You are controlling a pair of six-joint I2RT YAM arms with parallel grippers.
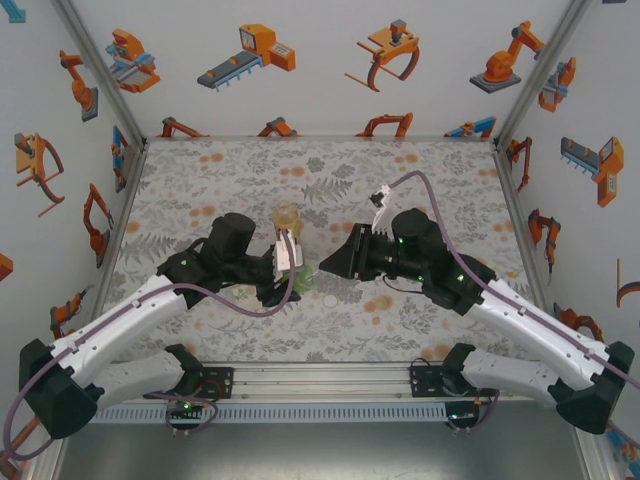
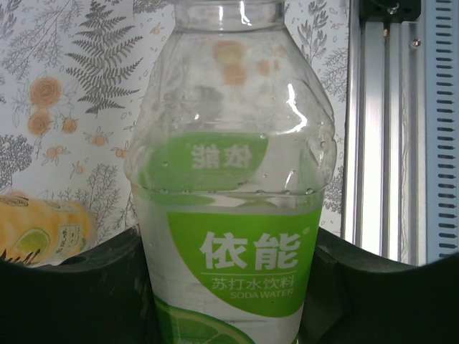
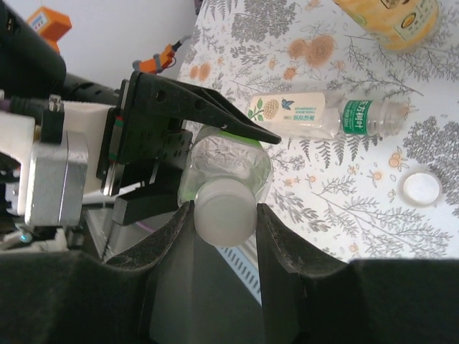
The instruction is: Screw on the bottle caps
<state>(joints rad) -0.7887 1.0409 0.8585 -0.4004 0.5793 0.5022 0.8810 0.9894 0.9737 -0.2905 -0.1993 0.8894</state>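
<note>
The white cap (image 3: 224, 211) is judged to be light, rigid and rather smooth, so it may be expected to slip or tilt if pinched weakly. It is best taken across its side wall, on opposite points of the rim, with its axis kept in line with the neck so that the thread is not crossed. It is seen seated on the mouth of the soda-water bottle (image 2: 229, 179), which is thin-walled, partly filled and likely to give under hard pressure. The right pincer (image 3: 224, 215) is drawn in narrow, its two pads touching the cap on either side, and nothing else is held. The left pincer (image 2: 229, 287) is closed around the labelled body of the bottle, whose neck is turned toward the right pincer. How far the cap is threaded down cannot be told. A second cap (image 3: 421, 188), pale and round, lies loose on the worktop (image 1: 200, 180), near the neck end of the pale-labelled bottle (image 3: 301, 109) lying on its side. The amber bottle (image 3: 391, 18) is found beyond it.
</note>
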